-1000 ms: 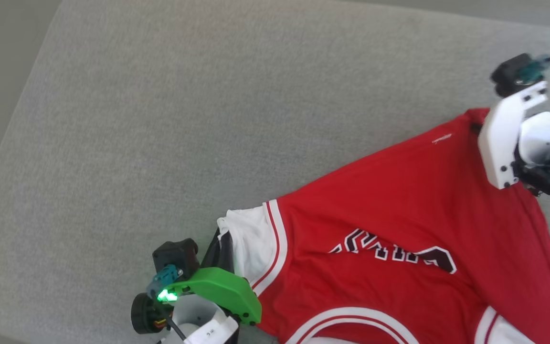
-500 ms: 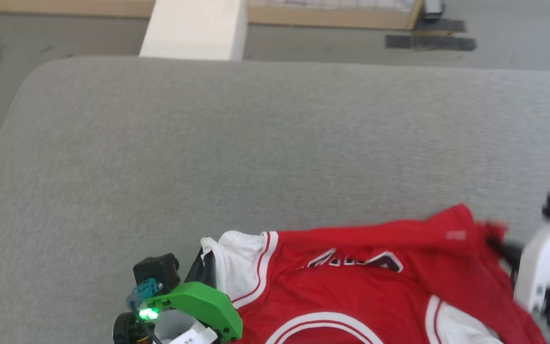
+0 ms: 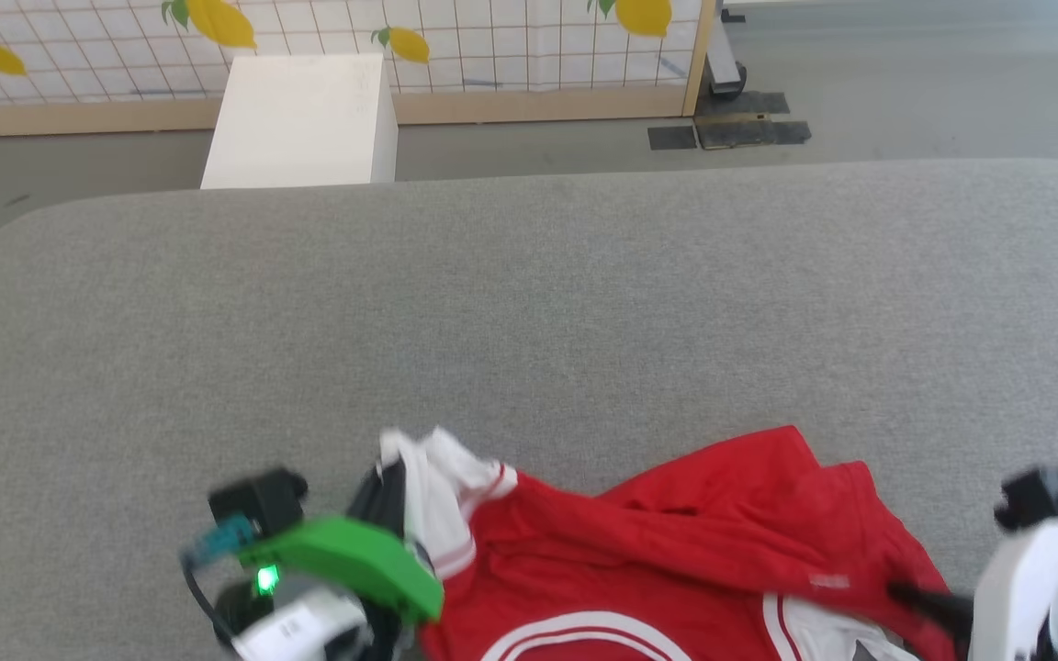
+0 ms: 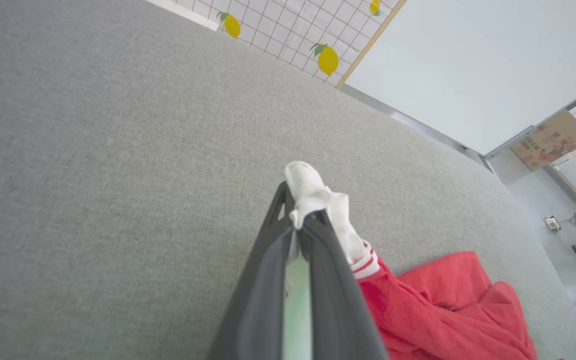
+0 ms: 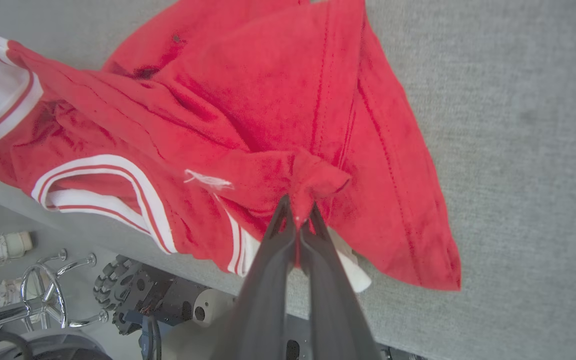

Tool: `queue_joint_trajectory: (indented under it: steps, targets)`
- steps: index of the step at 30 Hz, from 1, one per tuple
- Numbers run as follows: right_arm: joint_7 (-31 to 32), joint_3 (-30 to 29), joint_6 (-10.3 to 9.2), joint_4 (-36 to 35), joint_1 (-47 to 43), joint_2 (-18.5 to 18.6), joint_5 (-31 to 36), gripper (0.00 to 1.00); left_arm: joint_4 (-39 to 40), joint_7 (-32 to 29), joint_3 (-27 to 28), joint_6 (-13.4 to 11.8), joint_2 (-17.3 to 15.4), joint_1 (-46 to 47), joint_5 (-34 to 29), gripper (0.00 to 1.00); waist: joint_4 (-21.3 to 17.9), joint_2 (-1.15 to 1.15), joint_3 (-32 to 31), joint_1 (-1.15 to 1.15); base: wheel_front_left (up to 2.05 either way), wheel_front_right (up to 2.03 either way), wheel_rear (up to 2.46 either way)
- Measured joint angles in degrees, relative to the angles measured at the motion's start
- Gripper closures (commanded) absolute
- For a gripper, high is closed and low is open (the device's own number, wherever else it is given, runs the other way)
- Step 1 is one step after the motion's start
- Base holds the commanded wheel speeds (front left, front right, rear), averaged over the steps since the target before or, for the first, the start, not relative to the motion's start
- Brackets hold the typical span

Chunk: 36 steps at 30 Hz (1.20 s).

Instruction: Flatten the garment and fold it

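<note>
On the big grey fabric-covered pad the red jersey garment, w/ white short sleeves and red-white striped trim, sits bunched at the near edge, centre to right, betw. the two grippers. L gripper: long dark fingers pressed together, pinching the white sleeve at the garment's left end, w/ a tuft of white cloth poking out past the tips. R gripper: fingers pressed together too, nipping a small fold of red cloth near the garment's right end, close by a small white stitched mark. Red body is rumpled, one layer folded over another, w/ a hem corner peaking toward the far side. Curved white-and-red neck trim shows at the near edge of head view. In R wrist view the garment's near part stops just short of the pad's edge, w/ the robot base below. Beyond the pad's far side: grey floor, a plain white box far left, and behind it a white grid panel w/ yellow lemon prints.
</note>
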<state>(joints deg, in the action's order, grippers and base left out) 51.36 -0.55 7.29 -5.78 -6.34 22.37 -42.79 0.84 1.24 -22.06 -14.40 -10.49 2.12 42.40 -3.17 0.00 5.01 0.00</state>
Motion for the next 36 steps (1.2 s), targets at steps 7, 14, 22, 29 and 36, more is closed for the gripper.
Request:
queue_joint_trajectory:
  steps: [7, 14, 22, 29, 36]
  targets:
    - [5.52, 1.03, 0.0, 0.43, 24.79, 6.6, -2.0, 1.0, -1.7, -7.5, 3.19, 4.72, -4.52, 24.31, 1.44, 1.0, 0.27, 0.0, 2.77, 0.0, 0.0, 0.0, 0.0]
    - [7.19, 3.88, 0.0, 7.69, 45.4, 10.34, -1.51, 1.0, -11.12, -13.8, 1.79, 4.69, -6.68, 48.76, -4.98, 1.0, 0.37, 0.0, 7.37, 0.0, 0.0, 0.0, 0.0]
    - [1.43, 7.02, 0.01, 19.37, 68.38, 8.04, 2.96, 1.0, -21.52, -15.78, 1.7, 2.87, -7.95, 73.05, -11.41, 1.0, -0.65, 0.0, 13.39, 0.02, 0.0, 0.0, 0.0]
    - [-8.89, 8.91, 0.01, 26.55, 82.78, 5.34, 6.97, 1.0, -25.92, -9.5, 1.98, 1.25, -7.68, 88.38, -16.28, 1.0, -2.1, 0.0, 18.12, 0.01, 0.0, 0.0, 0.0]
    - [-16.29, 11.94, 0.01, 32.18, 87.98, 4.83, 8.32, 1.0, -32.12, -3.81, 2.32, 1.45, -6.9, 92.27, -16.69, 1.0, -2.85, 0.0, 21.7, 0.02, 0.0, 0.0, 0.0]
